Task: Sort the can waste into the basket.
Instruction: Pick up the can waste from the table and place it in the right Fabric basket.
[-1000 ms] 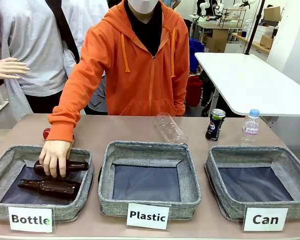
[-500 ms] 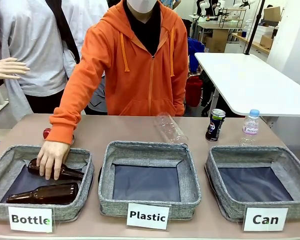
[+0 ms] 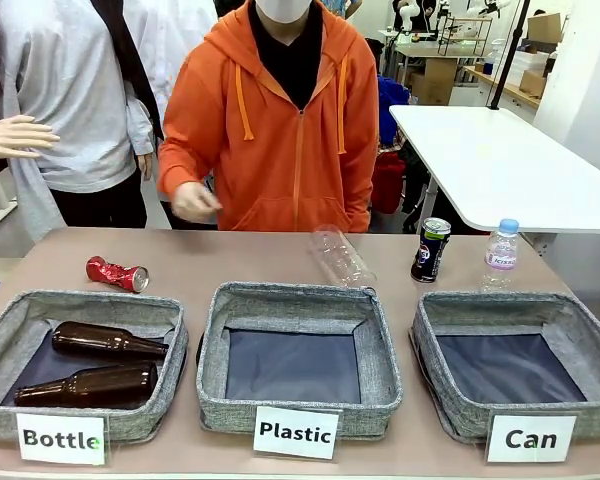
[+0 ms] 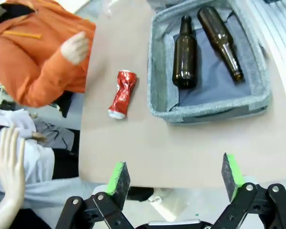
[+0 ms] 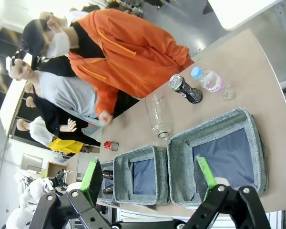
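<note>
Left gripper [image 4: 175,172] and right gripper [image 5: 148,174] both stand wide, holding nothing. I see the basket [image 3: 432,395] labelled Can at near right. Just beyond its far left corner the dark can [image 3: 430,250] stands upright; the crushed red can [image 3: 118,274] lies far left on the table [image 3: 270,262].

Three grey fabric bins: Bottle bin [image 3: 90,305], Plastic bin [image 3: 290,295], Can basket [image 3: 500,300]. Two brown glass bottles [image 3: 108,340]. Two clear plastic bottles: lying bottle [image 3: 340,257], blue-capped bottle [image 3: 500,255]. Two cans: crushed red can [image 3: 117,273], dark can [image 3: 431,250]. Three white labels [image 3: 296,432].
</note>
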